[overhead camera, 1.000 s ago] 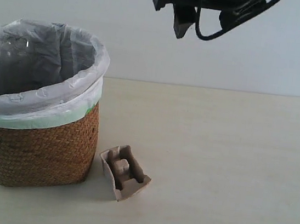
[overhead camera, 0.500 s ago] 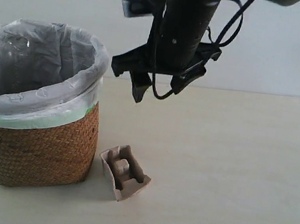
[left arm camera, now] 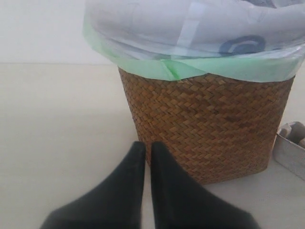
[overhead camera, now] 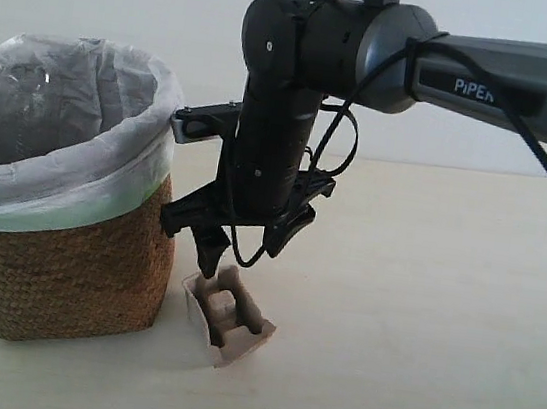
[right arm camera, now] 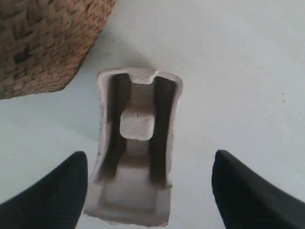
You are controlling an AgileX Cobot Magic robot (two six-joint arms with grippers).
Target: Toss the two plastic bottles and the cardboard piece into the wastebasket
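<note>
The wastebasket (overhead camera: 63, 268), wicker with a white bag folded over its rim, stands at the left of the table. No bottle lies on the table in any view, and the bag hides whether any are inside. The right gripper (overhead camera: 239, 258) hovers just above the cardboard piece (overhead camera: 227, 325), which sits tilted just beside the basket wall. The likeliest trouble is the finger nearest the basket catching the wicker, or a tip landing on the tray's raised edge and shoving it instead of straddling it. The thin pulp may also buckle or slip when squeezed. Only the right wrist view shows the jaws spread wide with the tray centred between them. Only the exterior view shows the height left to drop. Only the left wrist view shows the left gripper (left arm camera: 147, 145), its jaws pressed together, low on the basket's other side.
</note>
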